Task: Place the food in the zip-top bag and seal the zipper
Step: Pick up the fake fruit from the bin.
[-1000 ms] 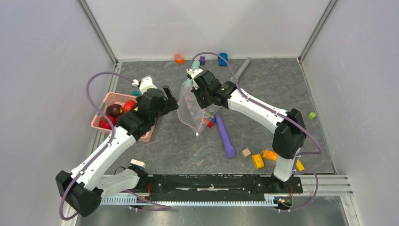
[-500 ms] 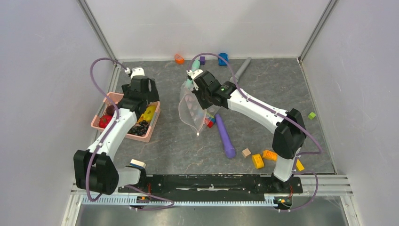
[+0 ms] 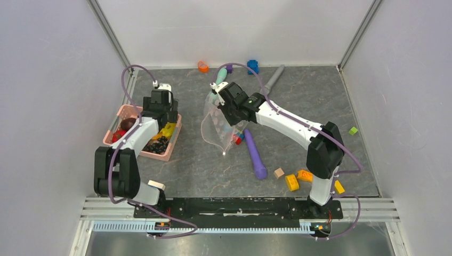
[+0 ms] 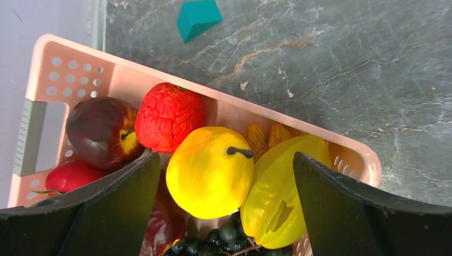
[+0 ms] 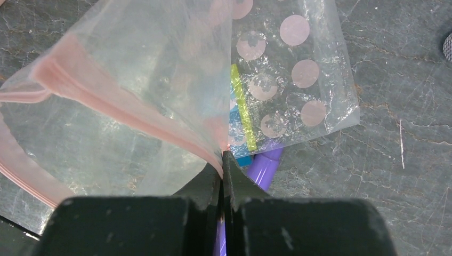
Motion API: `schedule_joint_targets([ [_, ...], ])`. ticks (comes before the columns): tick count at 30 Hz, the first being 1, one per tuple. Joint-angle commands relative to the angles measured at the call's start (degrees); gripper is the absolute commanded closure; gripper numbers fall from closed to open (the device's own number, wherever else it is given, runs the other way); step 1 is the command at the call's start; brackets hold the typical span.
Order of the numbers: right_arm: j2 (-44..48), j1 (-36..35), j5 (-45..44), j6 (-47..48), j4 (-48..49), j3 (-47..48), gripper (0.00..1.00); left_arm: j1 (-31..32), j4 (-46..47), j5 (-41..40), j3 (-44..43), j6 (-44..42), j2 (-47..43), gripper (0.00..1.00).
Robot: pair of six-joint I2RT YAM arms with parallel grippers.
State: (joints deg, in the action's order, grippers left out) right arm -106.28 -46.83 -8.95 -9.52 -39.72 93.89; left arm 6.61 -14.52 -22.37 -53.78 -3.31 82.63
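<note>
Two tools, two jobs here. The left tool (image 4: 221,178) hangs spread wide just above the pink basket (image 4: 53,69), holding nothing. Its black fingers (image 4: 106,213) straddle a smooth yellow fruit (image 4: 210,170). Packed around that one are a bumpy red fruit (image 4: 169,116), a dark maroon fruit (image 4: 101,130) and a ridged yellow fruit (image 4: 277,192), with dark grapes (image 4: 229,240) below, so the food sits in the basket at the left side of the desk (image 3: 192,165).

The right tool (image 5: 223,160) is clenched on the rim of the zip-top bag (image 5: 133,106), pinching it right at the pink zipper (image 5: 122,104). It holds that edge up near the middle of the desk so the mouth sags open. Through the plastic I make out only a purple stick (image 3: 256,154) and a small block lying underneath. No fruit seems to be inside.

To my eye this is the pick-up step for a piece of food, with filling barely begun and sealing far off. The next move calls for the left tool to sink until its fingers flank the yellow fruit at its widest, then close gently, since the skin looks glossy and may slip. After that it needs a lift clear of the basket wall and a carry across to the held-open mouth
</note>
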Motion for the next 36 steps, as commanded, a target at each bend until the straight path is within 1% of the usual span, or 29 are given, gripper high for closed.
schedule_joint_targets([
  [1,0.20,0.07,-0.47,0.79,-0.24,1.03,0.98,-0.85,4.62,-1.63,-1.45,-1.15,3.19,0.00],
  [4,-0.15,0.08,-0.58,0.82,-0.61,1.31,0.98,-1.42,3.97,-3.30,-2.67,0.07,6.20,0.03],
  [6,-0.31,0.07,-0.47,0.40,-0.36,1.31,0.98,-1.51,3.41,-3.81,-3.32,1.24,7.97,0.11],
  [7,-0.42,0.09,-0.26,0.33,-0.35,1.50,0.98,-1.51,3.23,-3.97,-3.50,2.06,8.69,0.20],
  [9,-0.89,0.07,-0.15,0.22,-0.44,1.71,0.98,-1.51,3.05,-3.91,-3.70,2.70,9.59,0.47],
  [10,-1.07,0.07,-0.24,0.23,-0.52,1.79,0.98,-1.50,3.10,-3.86,-3.72,4.59,9.84,0.56],
  [14,-1.30,0.07,-0.21,0.08,-0.78,1.65,0.98,-1.51,2.92,-4.14,-3.36,6.65,8.85,0.78],
  [15,-1.32,0.09,-0.21,0.09,-0.83,1.58,0.98,-1.50,2.98,-3.86,-3.13,7.07,7.99,0.81],
  [18,-1.17,0.08,-0.15,-0.15,-0.54,1.41,0.99,-1.51,3.19,-3.74,-2.60,8.55,5.00,0.97],
  [22,-0.26,0.07,0.16,-0.53,-0.33,0.49,0.99,-1.44,1.09,-4.44,-2.89,12.52,0.29,0.98],
  [24,0.44,0.06,0.08,-1.32,0.21,-0.29,0.99,-1.43,0.64,-3.29,-2.55,17.23,-3.23,0.98],
  [27,1.00,0.07,1.15,-2.59,0.01,0.10,1.00,-0.79,3.13,6.15,0.54,23.32,-9.16,0.98],
  [28,1.26,0.08,1.43,-2.96,0.07,0.17,1.00,-0.41,3.87,7.65,1.70,25.62,-11.80,0.98],
  [31,2.36,0.09,2.51,-3.86,0.76,-0.36,1.00,0.62,8.65,16.02,6.46,33.59,-19.55,0.98],
  [32,2.66,0.07,3.26,-3.89,1.02,-0.57,1.00,1.26,10.98,19.95,8.07,34.90,-21.74,0.98],
  [34,3.13,0.07,5.38,-4.17,1.57,-0.63,1.00,4.38,16.48,24.28,11.41,34.86,-26.79,0.98],
  [36,3.44,0.07,7.12,-5.09,2.08,-0.71,1.00,9.53,20.28,23.64,14.44,33.97,-32.24,0.98],
])
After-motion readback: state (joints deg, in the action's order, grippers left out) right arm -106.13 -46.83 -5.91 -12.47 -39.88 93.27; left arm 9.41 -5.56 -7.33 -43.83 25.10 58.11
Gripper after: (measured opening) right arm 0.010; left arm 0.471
